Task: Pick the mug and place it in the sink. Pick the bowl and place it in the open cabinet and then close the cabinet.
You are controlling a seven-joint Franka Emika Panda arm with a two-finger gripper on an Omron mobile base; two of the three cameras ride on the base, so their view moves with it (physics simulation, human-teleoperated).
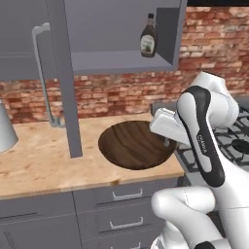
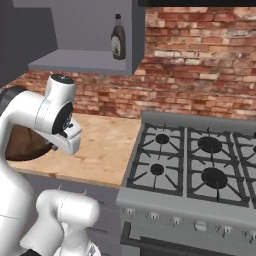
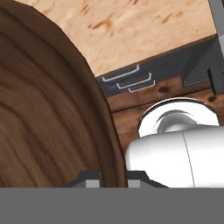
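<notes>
Gripping the bowl (image 1: 135, 145) by its right rim, the hand (image 3: 113, 177) holds it tilted well above the worktop (image 1: 39, 155), below the open cabinet (image 1: 116, 61) with its bottle (image 1: 148, 36).

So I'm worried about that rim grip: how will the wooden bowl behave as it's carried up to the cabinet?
The bowl looks stiff wood, so it shouldn't flex. It is wide and shallow, and the claw pinches just one edge, so it may sag or swing. The smooth-looking rim could slip.
</notes>
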